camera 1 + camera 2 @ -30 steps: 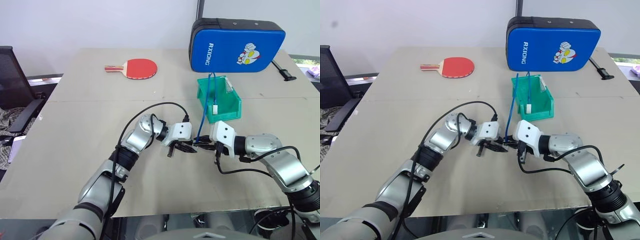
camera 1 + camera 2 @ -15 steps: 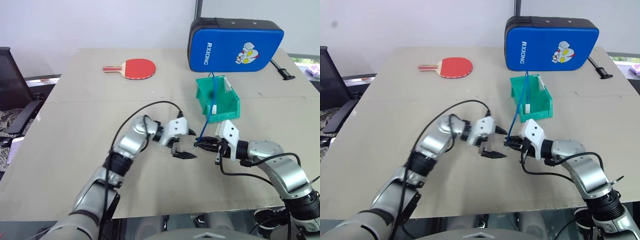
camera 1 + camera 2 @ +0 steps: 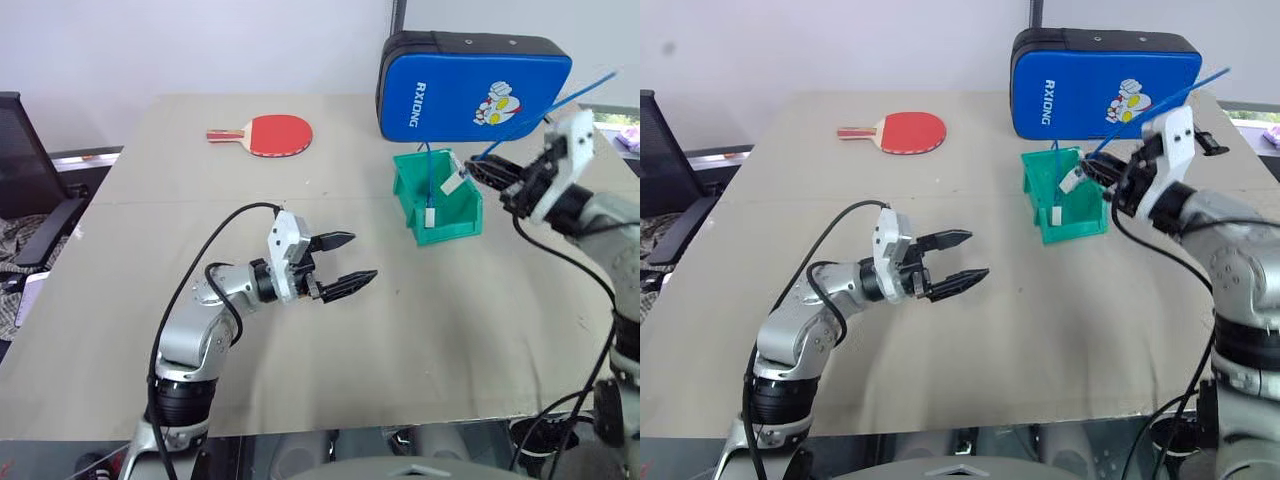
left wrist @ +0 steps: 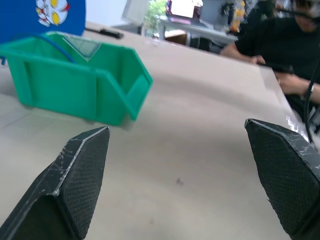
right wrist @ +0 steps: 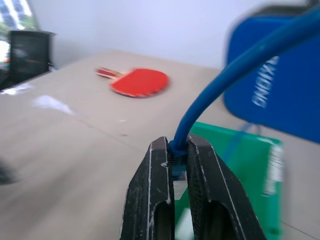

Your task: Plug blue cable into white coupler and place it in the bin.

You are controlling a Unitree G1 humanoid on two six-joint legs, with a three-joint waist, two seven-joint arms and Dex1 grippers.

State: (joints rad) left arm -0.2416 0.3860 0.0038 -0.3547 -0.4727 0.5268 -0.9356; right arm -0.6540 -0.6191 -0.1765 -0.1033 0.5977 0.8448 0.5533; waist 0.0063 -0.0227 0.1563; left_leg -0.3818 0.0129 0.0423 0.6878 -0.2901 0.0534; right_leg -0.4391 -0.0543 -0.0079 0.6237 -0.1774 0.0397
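The blue cable [image 3: 560, 103] is pinched in the right hand [image 3: 488, 170], which is raised over the right side of the green bin [image 3: 436, 196]. From the closed fingers [image 5: 152, 200] one stretch of the cord runs up and away to the right, across the front of the blue padded bag [image 3: 470, 88]. Another blue cable drops into the bin, where a small white piece, apparently the white coupler [image 3: 429, 215], hangs at its lower end inside the bin's open top. A second small white piece sits just beside the right hand's fingertips, above the bin's rim; what it is cannot be told.

The bin stands on the tabletop [image 3: 180, 230] just in front of the bag, its lowered lip facing the near edge.

The left hand [image 3: 345, 262] hovers over the middle of the tabletop, well apart from the bin and the cable. Its two black fingers [image 4: 75, 180] are spread wide with nothing between them, pointing roughly level toward the bin.

At the far left side of the tabletop lies a red paddle [image 3: 270, 135]. In the left wrist view a person in dark clothing [image 4: 270, 35] sits beyond the tabletop's edge.
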